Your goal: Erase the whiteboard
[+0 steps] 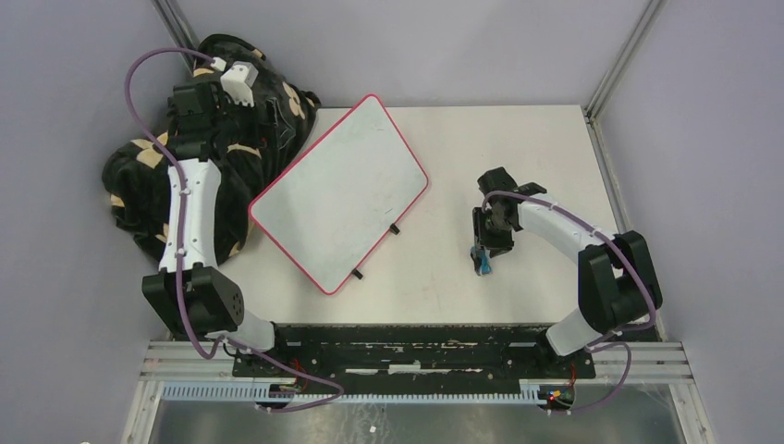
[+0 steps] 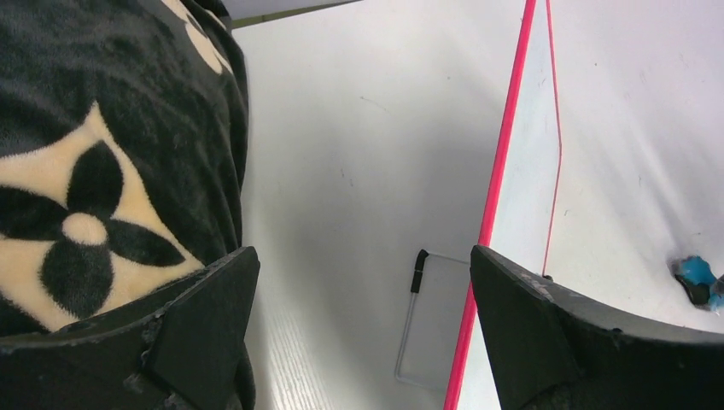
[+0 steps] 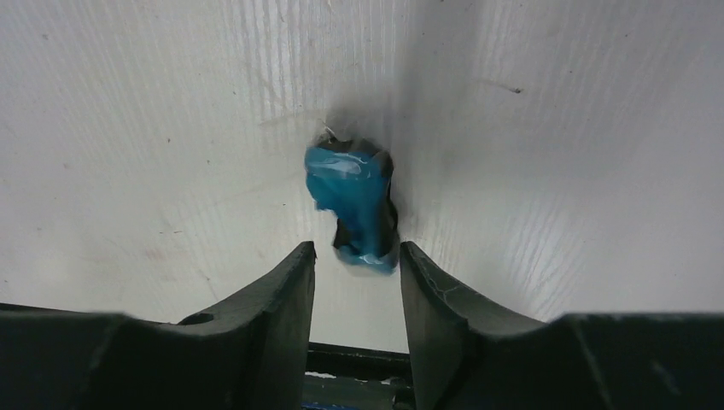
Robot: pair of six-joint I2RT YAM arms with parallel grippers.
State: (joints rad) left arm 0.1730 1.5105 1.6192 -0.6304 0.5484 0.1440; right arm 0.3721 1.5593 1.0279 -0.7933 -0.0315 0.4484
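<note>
The whiteboard (image 1: 337, 190) lies askew on the table, white with a red-pink rim, its two small black feet on the lower right side. I see no writing on it. The left wrist view shows its red rim (image 2: 499, 188) running up the frame. My left gripper (image 1: 268, 109) (image 2: 363, 256) stands wide open with nothing in it, by the board's upper left edge and over a blanket. A small blue-and-black eraser (image 1: 482, 265) (image 3: 354, 205) (image 2: 696, 278) lies on the table right of the board. My right gripper (image 1: 482, 245) (image 3: 357, 249) hangs just above it, jaws parted, the eraser beyond the fingertips.
A black blanket (image 1: 148, 194) (image 2: 85, 171) with cream flower patterns is bunched at the table's left side, under the left arm. Grey walls enclose the table on three sides. The black mounting rail (image 1: 407, 338) runs along the near edge.
</note>
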